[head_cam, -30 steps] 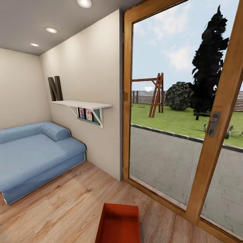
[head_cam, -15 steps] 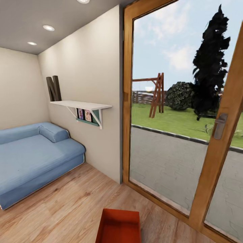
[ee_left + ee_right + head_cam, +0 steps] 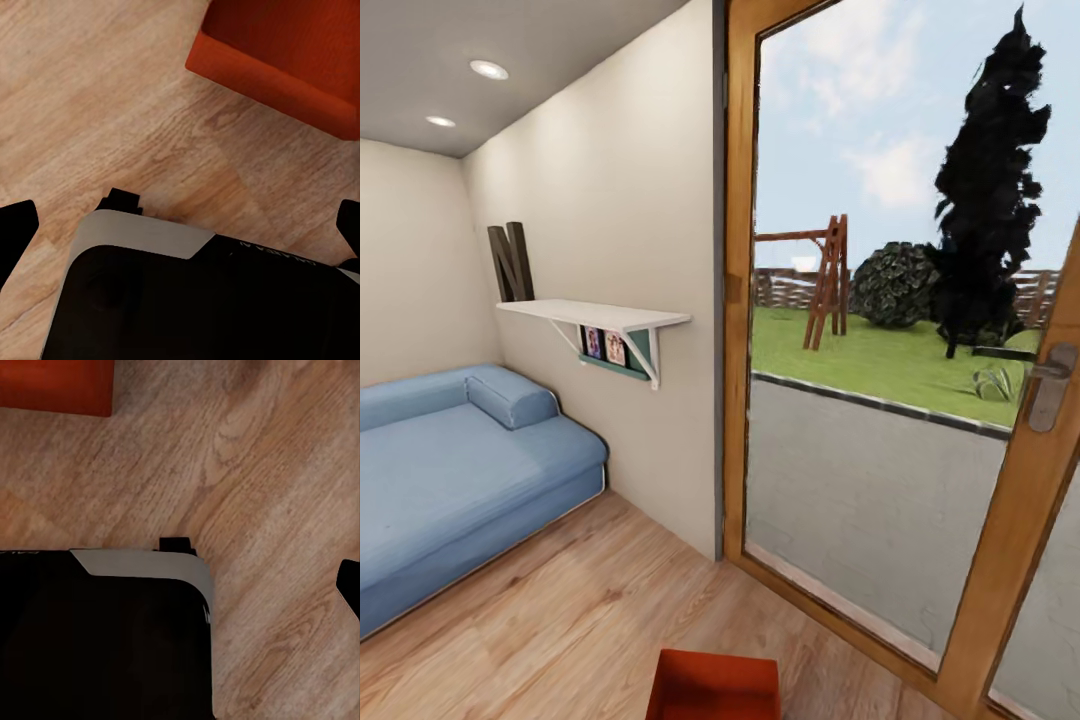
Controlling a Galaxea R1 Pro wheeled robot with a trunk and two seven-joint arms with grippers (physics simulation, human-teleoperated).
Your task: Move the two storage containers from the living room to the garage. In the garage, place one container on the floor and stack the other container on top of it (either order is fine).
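One orange-red storage container (image 3: 716,687) sits on the living room's wood floor (image 3: 560,630), ahead of both grippers, ungrasped. Finger spread cannot be told. Carrying and stacking in the garage remain.

Cut-off and unreadable parts

The orange-red rectangular storage container (image 3: 715,686) is clipped by the head view's bottom edge, only its far rim showing; both wrist views crop it too, at a corner. The blue fabric sofa (image 3: 450,480) runs off the left edge. The left gripper's dark fingertips (image 3: 16,229) barely enter at the frame's sides, seemingly spread. The small pictures under the white wall shelf (image 3: 595,313) are too tiny to read.
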